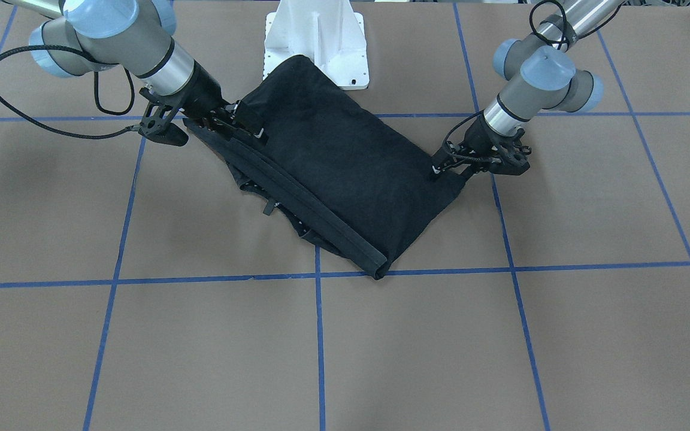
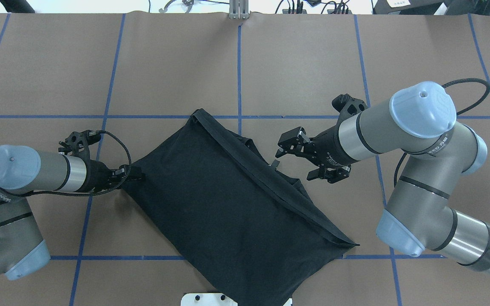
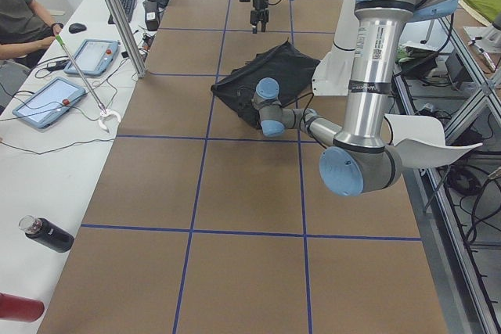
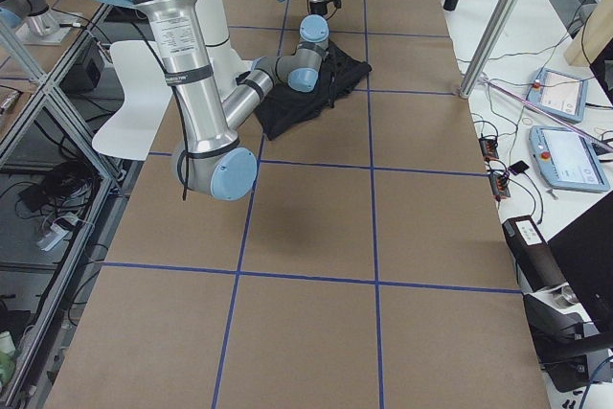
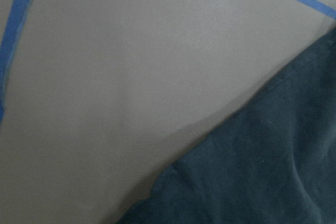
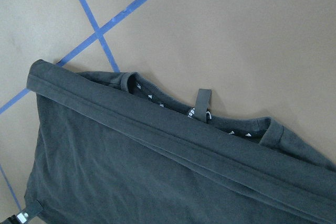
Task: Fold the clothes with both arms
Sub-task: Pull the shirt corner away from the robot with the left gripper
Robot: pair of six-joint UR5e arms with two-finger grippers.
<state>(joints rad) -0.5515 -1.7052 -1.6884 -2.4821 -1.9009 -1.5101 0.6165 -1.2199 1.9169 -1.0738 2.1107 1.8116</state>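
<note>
The black T-shirt (image 2: 228,204) lies folded on the brown table, plain side up, slanting across the middle. A doubled hem band (image 1: 315,203) runs along its far edge, and the collar with a small loop (image 6: 202,98) peeks out beyond it. My left gripper (image 2: 138,174) sits low at the shirt's left corner (image 1: 441,167), its fingers still open at the cloth edge. My right gripper (image 2: 297,160) hovers open just above the collar side (image 1: 248,123), holding nothing. In the left wrist view, only table and a shirt edge (image 5: 262,171) show.
The shirt's near end drapes onto the white pedestal base (image 1: 333,36). Blue tape lines (image 1: 318,335) grid the table. In the exterior left view a side desk holds tablets (image 3: 47,101), a dark bottle (image 3: 47,234) and a metal pole (image 3: 117,17); a person sits there.
</note>
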